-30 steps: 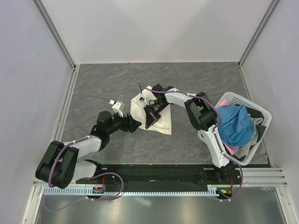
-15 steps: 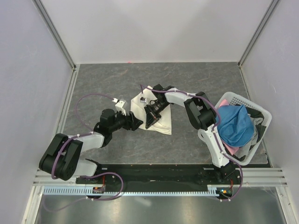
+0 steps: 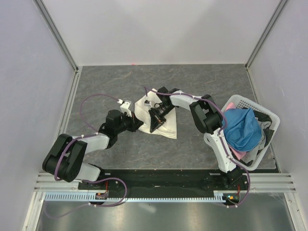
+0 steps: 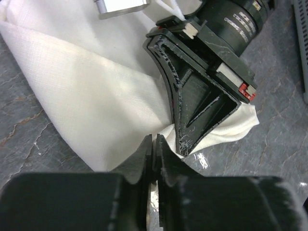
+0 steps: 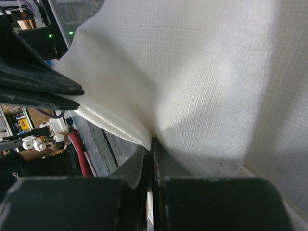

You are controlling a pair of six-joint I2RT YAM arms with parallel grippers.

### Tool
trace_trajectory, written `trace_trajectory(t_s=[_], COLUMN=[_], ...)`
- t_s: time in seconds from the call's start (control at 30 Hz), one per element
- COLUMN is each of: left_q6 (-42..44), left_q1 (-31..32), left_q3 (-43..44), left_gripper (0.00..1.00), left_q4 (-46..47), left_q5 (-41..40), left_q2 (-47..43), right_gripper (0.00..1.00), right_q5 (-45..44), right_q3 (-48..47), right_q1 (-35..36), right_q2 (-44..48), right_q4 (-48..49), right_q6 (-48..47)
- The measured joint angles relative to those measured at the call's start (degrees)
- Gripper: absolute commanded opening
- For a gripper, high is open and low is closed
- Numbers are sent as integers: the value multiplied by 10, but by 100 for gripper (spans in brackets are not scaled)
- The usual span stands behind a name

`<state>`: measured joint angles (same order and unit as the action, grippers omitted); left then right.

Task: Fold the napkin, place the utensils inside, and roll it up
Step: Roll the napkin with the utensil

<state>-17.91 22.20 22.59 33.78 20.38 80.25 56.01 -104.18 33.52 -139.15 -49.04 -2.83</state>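
**A:** What has changed in the last second?

**B:** The left gripper (image 4: 154,141) has shifted only a little. Its jaws were wide apart. Now they are drawn together, and they look to be pinching the hem of the napkin (image 4: 91,91) at its near-left edge.

**A:** And the other arm?

**B:** It has not moved. The right gripper (image 5: 151,147) is clamped tight on a fold of the same cloth, which bulges out above its jaws. In the overhead view it sits just beside the left one.

**A:** Where does the napkin lie?

**B:** Around the middle of the table, bunched into a rough triangle. It is not flat, and it is partly under the right arm.

**A:** What does that mean for the task?

**B:** With both grippers on the cloth, I judge they are ready to pull it out or carry one edge over for the fold. So the task is at an early stage.

**A:** Where is the utensil?

**B:** I cannot find it in any view. The basket (image 3: 270,119) at the table's right edge shows only blue, pink, grey and black cloths.

**A:** Any risk?

**B:** The left grip is close to the hem, so the cloth may slip out once it is pulled.
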Motion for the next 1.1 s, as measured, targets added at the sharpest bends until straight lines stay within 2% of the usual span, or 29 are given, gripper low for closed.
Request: trace_trajectory(t_s=[0.07, 0.2, 0.23, 0.37, 0.57, 0.73, 0.87, 1.0, 1.1], left_q6=[0, 0, 0, -1, -8, -23, -38, -50, -56], left_q1=[1, 1, 1, 1, 0, -5, -15, -30, -39], left_q3=[7, 12, 12, 15, 23, 38, 56, 64, 71], left_gripper=[2, 2, 2, 2, 2, 2, 2, 2, 2], left_q4=[-13, -34, -40, -60, -86, -102, -116, -128, -137], left_q5=[-11, -38, -43, -60, -83, -83, -81, -73, -62], left_q2=[0, 0, 0, 1, 11, 26, 40, 45, 51], right_gripper=[2, 20, 22, 43, 57, 64, 66, 68, 68], right_q5=[1, 2, 2, 0, -31, -86, -172, -291, -370], right_q3=[-1, -2, -2, 0, 52, 126, 219, 321, 364], right_q1=[-1, -4, -4, -7, -15, -16, -5, 40, 88], right_q2=[0, 0, 0, 10, 98, 212, 316, 405, 429], right_q4=[0, 3, 4, 9, 56, 113, 178, 245, 281], right_q6=[1, 2, 3, 4, -1, -11, -27, -53, -73])
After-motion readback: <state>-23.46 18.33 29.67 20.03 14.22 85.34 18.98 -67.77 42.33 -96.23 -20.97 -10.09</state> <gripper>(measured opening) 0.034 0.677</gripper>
